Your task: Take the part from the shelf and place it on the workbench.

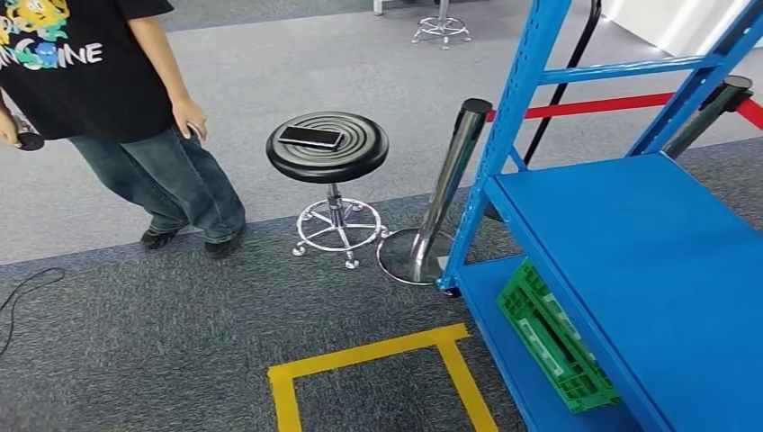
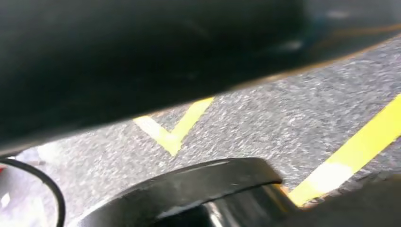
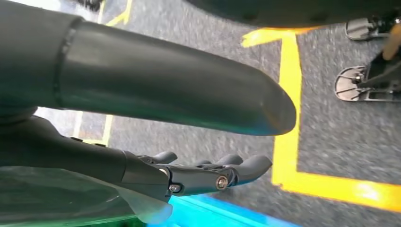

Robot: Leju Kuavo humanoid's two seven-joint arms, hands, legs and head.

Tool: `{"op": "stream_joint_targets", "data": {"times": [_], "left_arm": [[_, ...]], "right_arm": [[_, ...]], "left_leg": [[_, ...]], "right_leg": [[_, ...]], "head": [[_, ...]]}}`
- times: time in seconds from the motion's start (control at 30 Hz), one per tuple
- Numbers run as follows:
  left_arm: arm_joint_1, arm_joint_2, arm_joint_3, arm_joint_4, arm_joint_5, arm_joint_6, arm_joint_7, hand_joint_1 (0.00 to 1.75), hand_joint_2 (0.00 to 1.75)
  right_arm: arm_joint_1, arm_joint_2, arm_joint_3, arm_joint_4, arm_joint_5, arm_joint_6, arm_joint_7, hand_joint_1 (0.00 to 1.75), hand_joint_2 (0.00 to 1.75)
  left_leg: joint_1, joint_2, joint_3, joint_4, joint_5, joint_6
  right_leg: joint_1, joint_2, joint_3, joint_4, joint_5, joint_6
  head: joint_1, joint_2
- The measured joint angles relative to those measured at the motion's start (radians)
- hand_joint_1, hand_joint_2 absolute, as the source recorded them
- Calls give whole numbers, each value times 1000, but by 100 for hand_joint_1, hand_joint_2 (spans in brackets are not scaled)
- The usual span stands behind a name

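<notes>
The right hand (image 3: 198,175) hangs low over grey carpet, its dark fingers (image 3: 250,165) extended side by side and holding nothing; whether the left hand's fingers are apart or together cannot be told from the blurred left wrist view. No part can be made out: the blue shelf (image 1: 648,261) at the robot's right shows a bare upper deck, and on the lower deck a green crate (image 1: 549,337) lies flat, the likeliest place for the part, though its contents are hidden. The step in hand looks like the approach, with the task barely begun. To do it well, the robot would square up to the shelf, stop short of the blue upright (image 1: 504,135), and bring the right hand in low beneath the upper deck's edge toward the crate. Yellow tape (image 1: 369,360) marks a square on the floor just beside the shelf. Beyond stand a chrome post (image 1: 445,180) with a red belt (image 1: 594,107), a black stool (image 1: 328,148) carrying a phone (image 1: 310,137), and a person (image 1: 108,90) well apart at left. No counter is seen.
</notes>
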State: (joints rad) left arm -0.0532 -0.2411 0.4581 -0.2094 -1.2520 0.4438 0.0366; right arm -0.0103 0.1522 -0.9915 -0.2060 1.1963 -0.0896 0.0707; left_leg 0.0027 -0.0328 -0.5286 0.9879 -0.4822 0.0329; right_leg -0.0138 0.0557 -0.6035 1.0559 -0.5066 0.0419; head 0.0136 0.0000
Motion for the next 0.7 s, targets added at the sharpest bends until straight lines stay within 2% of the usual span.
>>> {"op": "stream_joint_targets", "data": {"times": [0.03, 0.1, 0.13, 0.17, 0.2, 0.27, 0.3, 0.33, 0.43, 0.5, 0.57, 0.6, 0.63, 0.67, 0.7], "left_arm": [[1, 0, -1, 0, -1, 0, 0, 0, 0], [3, 0, -2, 0, -2, 0, 0, 0, 0], [3, 0, -2, 0, -2, 0, 0, 0, 0], [3, 0, -3, 0, -2, 0, 0, 0, 0], [3, 0, -4, 0, -2, 0, 0, 0, 0], [2, 0, -6, 0, -2, 0, 0, 0, 0], [2, 0, -8, 0, -2, 0, 0, 0, 0], [2, 1, -9, 0, -2, 0, 0, 0, 0], [0, 0, -11, 0, 0, 0, -1, 0, 0], [-1, 0, -11, 0, 3, -1, -1, 0, 0], [1, 0, -11, 0, 5, -1, -1, 0, 0], [2, 1, -11, 0, 5, -1, -1, 0, 0], [3, 1, -11, 0, 6, -1, -1, 0, 0], [3, 1, -11, 0, 6, -1, -1, 0, 0], [3, 1, -11, 0, 6, -1, -1, 0, 0]], "right_arm": [[-2, 0, 0, 0, 0, 0, 0, 0, 0], [-4, 0, 0, 0, 0, 1, 0, 0, 0], [-3, 0, 0, 0, 0, 1, 0, 0, 0], [-1, 0, 0, 1, 0, 1, 0, 0, 0], [1, 0, 0, 1, 0, 2, 1, 0, 0], [0, -1, 0, 1, 0, 2, 0, 0, 0], [-1, -1, 0, 1, 0, 2, 0, 0, 0], [-3, -1, 0, 1, 0, 2, 0, 0, 0], [0, -1, 0, 1, 0, 4, 0, 0, 0], [0, -1, 0, 1, 0, 4, 1, 0, 0], [-2, -1, 0, 1, 0, 5, 1, 0, 0], [-3, -1, 0, 1, 0, 6, 1, 0, 0], [-2, -1, 0, 1, 0, 7, 2, 0, 0], [-1, -1, 0, 1, 0, 8, 2, 0, 0], [0, -1, 0, 1, 0, 8, 2, 0, 0]], "left_leg": [[-1, 14, 1, -3, 1, 3], [-2, 41, 0, -3, 0, 6], [-3, 54, 0, -3, 0, 6], [-3, 65, 0, -2, -1, 5], [-2, 75, 0, -1, -2, 3], [-3, 91, 2, 4, -8, -6], [-5, 97, 2, 9, -12, -12], [-7, 103, 2, 12, -14, -18], [-6, 112, 4, 19, -19, -31], [-1, 89, -11, 60, -52, -40], [1, 56, -61, 176, -116, -45], [1, 49, -92, 243, -143, -45], [1, 45, -114, 289, -155, -44], [0, 42, -122, 302, -147, -40], [-1, 39, -111, 275, -120, -35]], "right_leg": [[1, -25, -25, 54, -31, 2], [1, -44, -85, 182, -88, 8], [0, -47, -102, 219, -96, 12], [-2, -50, -99, 219, -86, 15], [-4, -56, -74, 176, -58, 17], [-5, -86, 4, 38, -2, 19], [-4, -97, 34, -15, 13, 15], [-3, -104, 50, -42, 16, 8], [0, -86, 50, -46, 17, -15], [-1, -72, 50, -47, 21, -29], [0, -57, 48, -48, 24, -38], [2, -48, 46, -48, 25, -40], [4, -38, 46, -47, 25, -42], [6, -27, 46, -47, 26, -42], [8, -17, 46, -47, 26, -43]], "head": [[3, 0], [7, 0], [6, 0], [7, 0], [7, 0], [8, 0], [8, 0], [8, 0], [4, 0], [1, 0], [-3, 0], [-4, 0], [-4, 0], [-5, 0], [-5, 0]]}}
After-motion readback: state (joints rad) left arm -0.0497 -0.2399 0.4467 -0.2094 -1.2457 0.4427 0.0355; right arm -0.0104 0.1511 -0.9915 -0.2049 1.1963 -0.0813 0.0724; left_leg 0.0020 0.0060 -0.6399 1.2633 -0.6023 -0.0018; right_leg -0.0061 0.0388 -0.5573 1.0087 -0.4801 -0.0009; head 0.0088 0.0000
